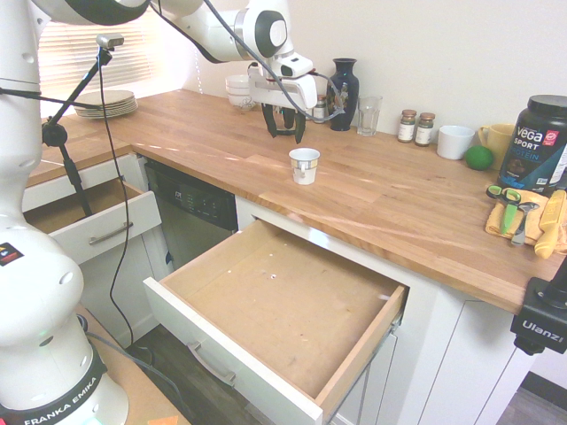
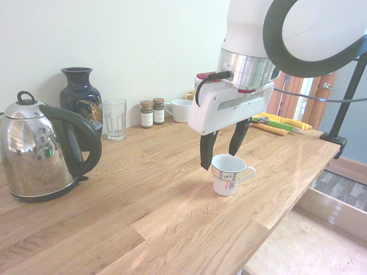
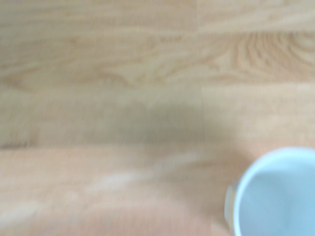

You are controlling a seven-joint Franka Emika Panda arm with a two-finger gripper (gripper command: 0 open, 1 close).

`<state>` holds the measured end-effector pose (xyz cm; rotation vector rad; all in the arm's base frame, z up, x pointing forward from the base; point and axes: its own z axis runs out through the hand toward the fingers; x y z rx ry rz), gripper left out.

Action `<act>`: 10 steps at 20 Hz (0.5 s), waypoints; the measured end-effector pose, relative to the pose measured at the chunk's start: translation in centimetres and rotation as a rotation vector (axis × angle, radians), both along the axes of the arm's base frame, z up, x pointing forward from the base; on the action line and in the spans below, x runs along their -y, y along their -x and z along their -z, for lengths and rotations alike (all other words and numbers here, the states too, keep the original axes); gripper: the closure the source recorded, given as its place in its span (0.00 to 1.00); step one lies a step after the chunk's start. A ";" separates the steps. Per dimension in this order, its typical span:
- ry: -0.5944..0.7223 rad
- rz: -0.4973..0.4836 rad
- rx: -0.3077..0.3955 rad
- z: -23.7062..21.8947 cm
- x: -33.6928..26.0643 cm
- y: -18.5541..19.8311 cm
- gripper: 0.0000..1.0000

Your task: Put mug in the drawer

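In the first exterior view, can see the mug [image 1: 304, 168] upright on the desk [image 1: 372, 199], white with a patterned band, and the claw [image 1: 285, 137] just above and beside the mug, standing wide with nothing in grip. In front of and lower than the mug, can make out the drawer [image 1: 283, 297], pulled open. Behind the mug, can find a dark vase [image 1: 343, 95] and a clear glass [image 1: 368, 116]; farther right of the mug, a plain white cup [image 1: 455, 142], a green ball [image 1: 478, 158] and a black tub [image 1: 534, 142]. In the second exterior view, can see the claw [image 2: 220, 160] again spread wide, above the mug's rim, with the mug's handle [image 2: 248, 174] pointing right. Left of the mug, can spot a shiny kettle [image 2: 43, 152]; behind the mug, two small jars [image 2: 152, 112]. In the wrist view, can see only part of the mug [image 3: 278, 199], blurred, open rim facing the camera, with bare wood beside the mug.
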<state>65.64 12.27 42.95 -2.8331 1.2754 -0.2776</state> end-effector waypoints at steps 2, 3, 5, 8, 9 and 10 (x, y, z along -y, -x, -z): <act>0.000 0.009 -0.003 0.6 0.3 -1.0 0.00; -0.002 0.014 -0.007 1.0 0.4 -1.4 0.00; -0.003 0.023 -0.016 1.9 0.7 -2.1 0.00; 0.001 0.030 -0.038 3.7 1.0 -2.7 0.00; 0.002 0.033 -0.048 4.5 1.2 -2.9 0.00; 0.002 0.037 -0.057 5.1 1.3 -3.0 0.00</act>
